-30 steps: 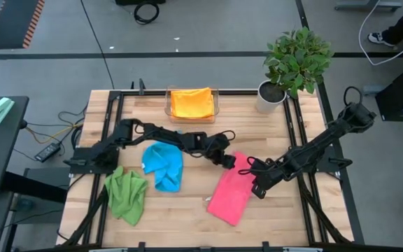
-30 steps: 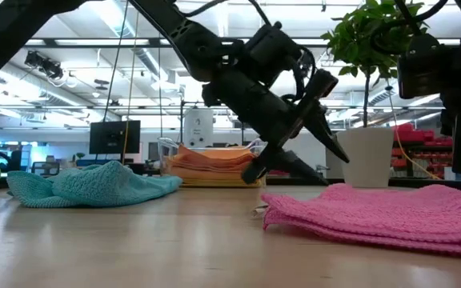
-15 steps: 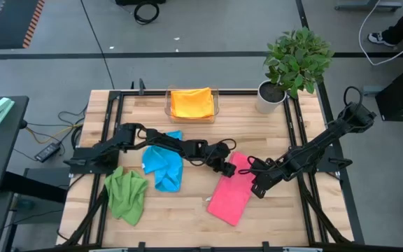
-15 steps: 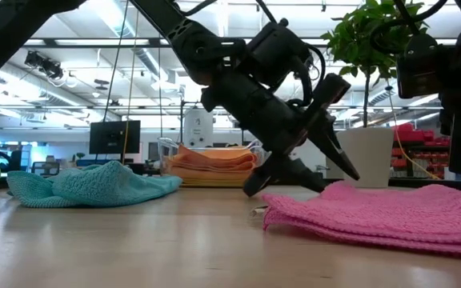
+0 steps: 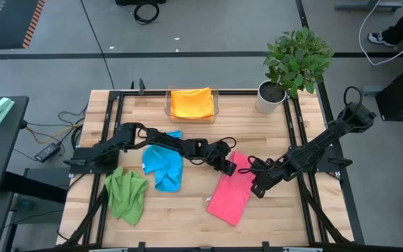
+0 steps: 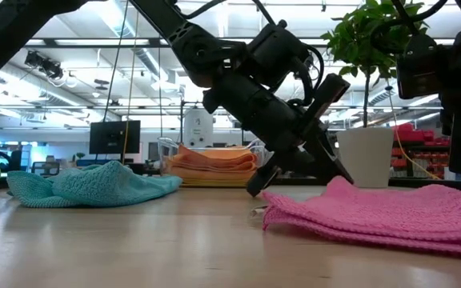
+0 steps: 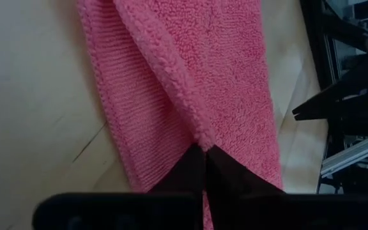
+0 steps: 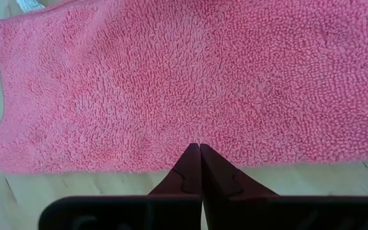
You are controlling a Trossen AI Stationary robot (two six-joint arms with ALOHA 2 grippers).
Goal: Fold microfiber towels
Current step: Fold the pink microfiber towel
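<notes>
The left gripper (image 5: 229, 166) has its jaws clenched on a raised fold of the single pink towel (image 5: 231, 194) on the surface (image 5: 187, 210); the right gripper is shut empty above it.

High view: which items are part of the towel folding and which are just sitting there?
Job items: pink towel, blue towel, green towel, orange towels, left gripper, shut on the pink towel, and right gripper, shut on nothing.

Lying about: potted plant, clear tray under the orange towels.

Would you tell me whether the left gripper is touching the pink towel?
Touching. The left wrist view shows the left gripper shut on a raised fold of the pink towel.
</notes>
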